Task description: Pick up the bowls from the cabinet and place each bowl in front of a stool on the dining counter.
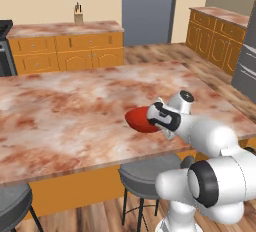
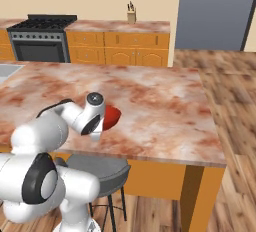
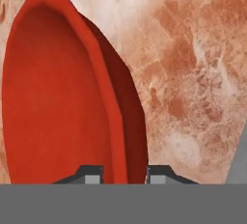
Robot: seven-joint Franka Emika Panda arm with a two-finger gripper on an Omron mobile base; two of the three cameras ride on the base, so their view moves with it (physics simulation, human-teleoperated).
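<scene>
My gripper [image 3: 124, 175] is shut on the rim of the glossy red bowl [image 3: 58, 97], one fingertip inside the rim and one outside. The bowl [image 1: 138, 120] hangs tilted on its side, low over the dining counter [image 1: 75, 121] and close to its near edge. Whether it touches the marble I cannot tell. A grey stool [image 1: 145, 176] stands just below that edge, under the bowl. From the right base, the red bowl [image 2: 113, 116] peeks out behind my hand above the stool [image 2: 100, 168]. Orange cabinets are in view.
Another stool [image 1: 10, 203] stands at the lower left. The inset sink [image 2: 6, 71] lies at the counter's far left. Behind are wall counters with a knife block [image 2: 131, 13], a stove [image 2: 42, 36] and a grey fridge [image 2: 215, 11]. The counter ends at the right [image 2: 212, 141].
</scene>
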